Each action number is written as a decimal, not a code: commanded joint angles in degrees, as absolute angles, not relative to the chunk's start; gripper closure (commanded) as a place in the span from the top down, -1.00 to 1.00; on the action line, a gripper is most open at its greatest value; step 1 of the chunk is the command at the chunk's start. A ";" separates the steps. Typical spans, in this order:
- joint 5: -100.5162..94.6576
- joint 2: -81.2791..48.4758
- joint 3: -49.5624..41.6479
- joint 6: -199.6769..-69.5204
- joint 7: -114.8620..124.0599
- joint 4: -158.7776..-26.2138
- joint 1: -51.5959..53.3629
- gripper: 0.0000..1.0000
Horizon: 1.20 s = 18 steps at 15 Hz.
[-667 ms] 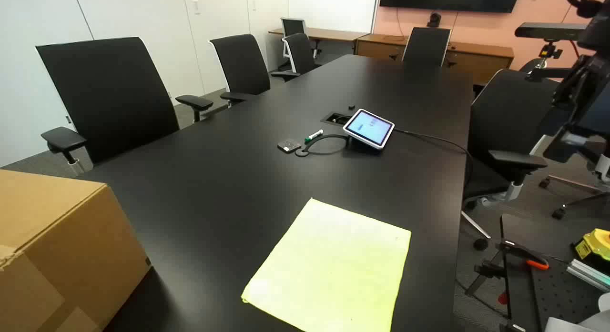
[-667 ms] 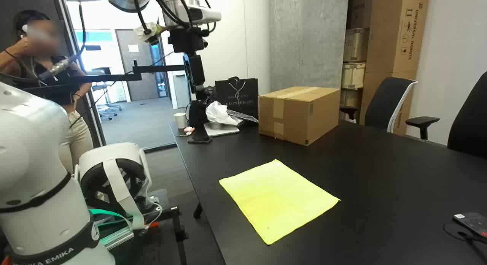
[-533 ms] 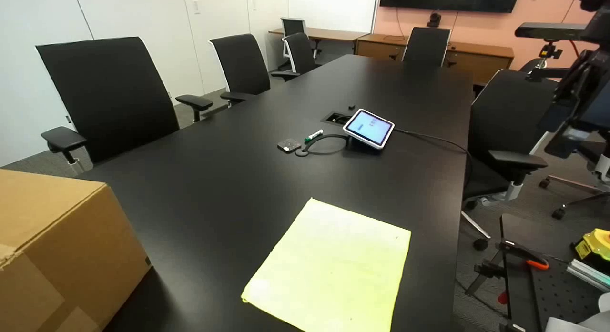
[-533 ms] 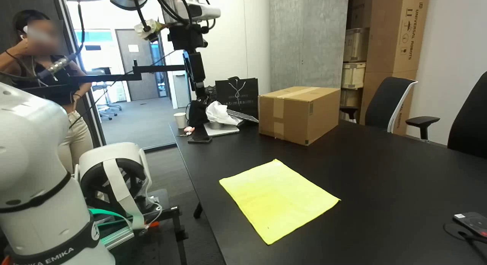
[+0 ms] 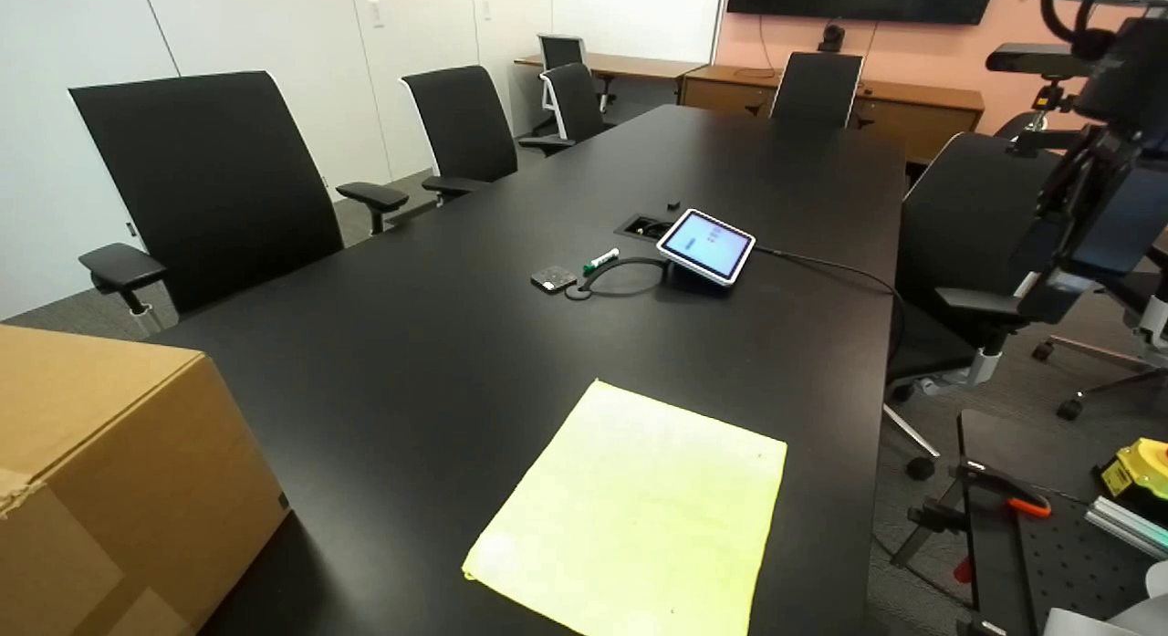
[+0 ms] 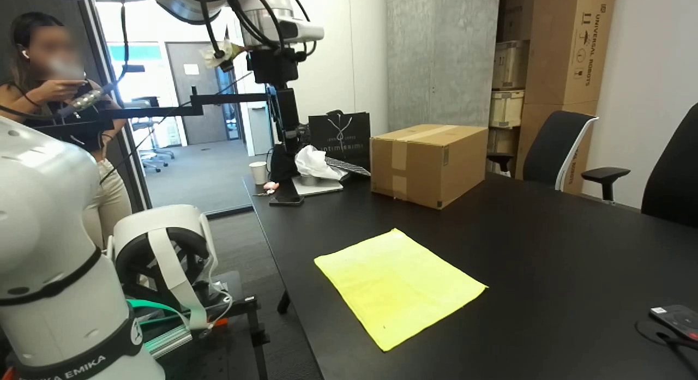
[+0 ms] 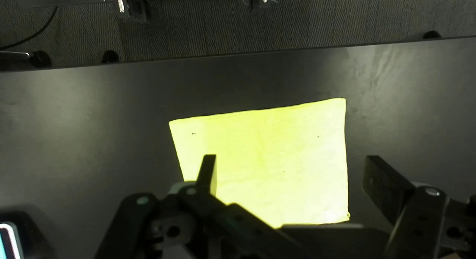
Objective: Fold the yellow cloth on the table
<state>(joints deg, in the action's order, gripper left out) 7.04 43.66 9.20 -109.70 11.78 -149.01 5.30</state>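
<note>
From my place in the room I see the yellow cloth [image 5: 630, 508] lying spread flat on the black table [image 5: 411, 390], near one long edge. The gripper [image 7: 291, 166] hangs in the air, apart from the cloth, and its jaws stand wide from each other; in the wrist view most of the cloth shows between and beyond them, while the gripper hides one corner of the cloth.

The bulky thing near the cloth is a taped cardboard box [image 6: 417, 167], which appears in both exterior views and stands apart from it on the same table. On this same side of the cloth, an exterior view shows also a phone [image 6: 286, 200], a paper cup [image 6: 258, 173], a crumpled white paper [image 6: 313, 163] and a black bag [image 6: 341, 132]. On another side of the cloth, well apart from it, are a tablet [image 5: 707, 244], a green-and-white marker [image 5: 600, 260] and a small dark square object [image 5: 553, 278].

Past the table edge nearest to the cloth there are the white robot arm [image 6: 43, 216], a white headset [image 6: 163, 222] and a person [image 6: 112, 200], who stands farther away. Office chairs [image 5: 205, 184] stand around the table, also apart from the cloth
</note>
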 commanded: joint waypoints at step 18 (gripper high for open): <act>13.13 0.63 2.55 -153.63 0.88 -151.29 3.85 1.00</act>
